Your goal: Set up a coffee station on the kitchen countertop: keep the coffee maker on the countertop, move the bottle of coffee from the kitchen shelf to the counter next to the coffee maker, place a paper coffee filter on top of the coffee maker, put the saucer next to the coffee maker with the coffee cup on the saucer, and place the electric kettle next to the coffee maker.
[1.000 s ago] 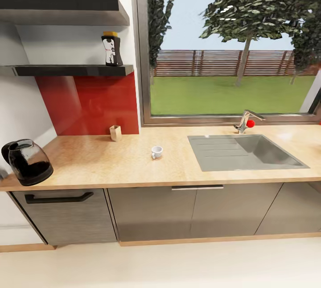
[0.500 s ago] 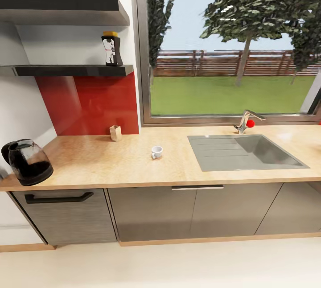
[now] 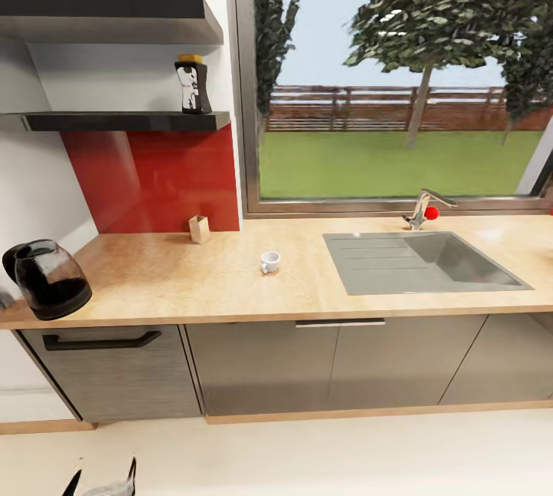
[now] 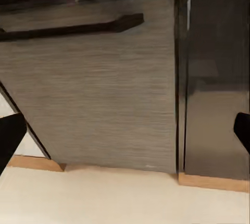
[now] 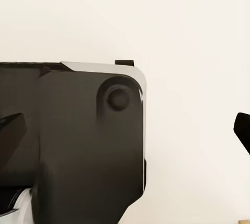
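Coffee bottle point(image 3: 193, 84) stands on the glossy shelf point(image 3: 123, 122) upper left, kettle point(image 3: 48, 279) and cup point(image 3: 269, 262) on the worktop point(image 3: 192, 281); both grippers' fingers point(image 4: 10, 138) point(image 5: 10, 130) are apart.

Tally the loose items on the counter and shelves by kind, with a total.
Electric kettle: 1
Coffee cup: 1
Bottle of coffee: 1, on the kitchen shelf
Small tan holder by the red backsplash: 1
Total: 4

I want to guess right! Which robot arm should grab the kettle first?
Probably the left. The electric kettle sits at the countertop's left end, and the left gripper shows low on that side, open, facing the cabinet front below.
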### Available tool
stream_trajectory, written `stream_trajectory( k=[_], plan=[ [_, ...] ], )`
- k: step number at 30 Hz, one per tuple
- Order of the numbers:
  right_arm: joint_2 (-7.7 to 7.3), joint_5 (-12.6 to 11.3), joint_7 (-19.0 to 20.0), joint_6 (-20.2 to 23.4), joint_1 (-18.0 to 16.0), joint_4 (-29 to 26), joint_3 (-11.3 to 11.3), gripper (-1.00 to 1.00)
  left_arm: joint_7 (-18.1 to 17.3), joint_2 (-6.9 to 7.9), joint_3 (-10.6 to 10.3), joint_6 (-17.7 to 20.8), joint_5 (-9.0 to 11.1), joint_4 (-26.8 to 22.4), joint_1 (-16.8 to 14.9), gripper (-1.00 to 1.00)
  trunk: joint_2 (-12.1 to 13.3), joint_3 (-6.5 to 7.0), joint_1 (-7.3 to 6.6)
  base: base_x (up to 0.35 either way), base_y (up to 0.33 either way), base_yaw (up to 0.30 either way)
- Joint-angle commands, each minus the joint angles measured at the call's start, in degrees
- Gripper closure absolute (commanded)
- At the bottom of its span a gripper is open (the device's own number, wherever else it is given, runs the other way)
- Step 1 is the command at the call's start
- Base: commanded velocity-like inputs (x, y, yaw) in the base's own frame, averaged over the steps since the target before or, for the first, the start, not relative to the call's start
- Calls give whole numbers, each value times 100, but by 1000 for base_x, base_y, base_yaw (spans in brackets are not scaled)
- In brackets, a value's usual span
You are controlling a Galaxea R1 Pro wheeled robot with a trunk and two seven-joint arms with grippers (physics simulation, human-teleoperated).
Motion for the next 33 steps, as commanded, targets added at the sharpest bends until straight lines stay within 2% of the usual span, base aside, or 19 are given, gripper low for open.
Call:
stream_trajectory(
  k=[1,4,6,8,11,14,16,18,20,21,23,26,30,33],
  plan=[
    [6,48,0,-18,-2,3,-42,-100,29,-1,-2,-168,-5,-275,1,-100,-11,-11,3,0,0,0],
    [8,48,0,-18,-2,4,-40,-100,31,-35,-1,-360,4,-830,-4,-100,-11,-11,3,0,0,0],
    [13,51,0,-18,-2,5,-39,-100,30,-110,-7,-423,5,-1238,-27,-100,-11,-11,3,0,0,0],
    [16,53,0,-18,-2,5,-38,-100,24,-263,-48,-460,-9,-1709,-177,-100,-11,-11,3,0,0,0],
    [17,50,0,-18,-2,5,-38,-100,19,-382,-178,-448,-18,-2070,-425,-100,-11,-11,3,0,0,0],
    [25,47,0,-18,-2,9,-34,-100,47,-458,-466,-412,-23,-2408,-796,-100,-11,-11,3,0,0,0],
    [31,47,0,-18,-2,12,-31,-100,69,-517,-736,-395,-26,-2629,-1131,-100,-11,-11,3,0,0,0],
    [34,46,0,-18,-2,13,-30,-100,70,-660,-978,-367,-42,-2776,-1468,-100,-11,-11,3,0,0,0],
    [35,46,0,-18,-2,14,-34,-100,69,-817,-1105,-305,-71,-2831,-1750,-100,-11,-11,3,0,0,0],
    [35,46,0,-18,-2,14,-35,-100,68,-914,-1154,-227,-127,-2852,-1939,-100,-11,-11,3,0,0,0],
    [36,46,0,-19,-2,14,-37,-100,73,-1016,-1198,-39,-263,-2870,-2221,-100,-11,-11,3,0,0,0],
    [36,46,0,-20,-2,14,-38,-100,95,-1133,-1240,525,-482,-2899,-2814,-100,-11,-11,3,0,0,0],
    [36,46,0,-22,-2,14,-38,-100,107,-1283,-1282,1202,-549,-2911,-3456,-100,-11,-11,3,0,0,0],
    [36,46,0,-24,-2,14,-35,-100,120,-1353,-1342,1907,-563,-2940,-4044,-100,-11,-11,3,0,0,0]
  ],
)
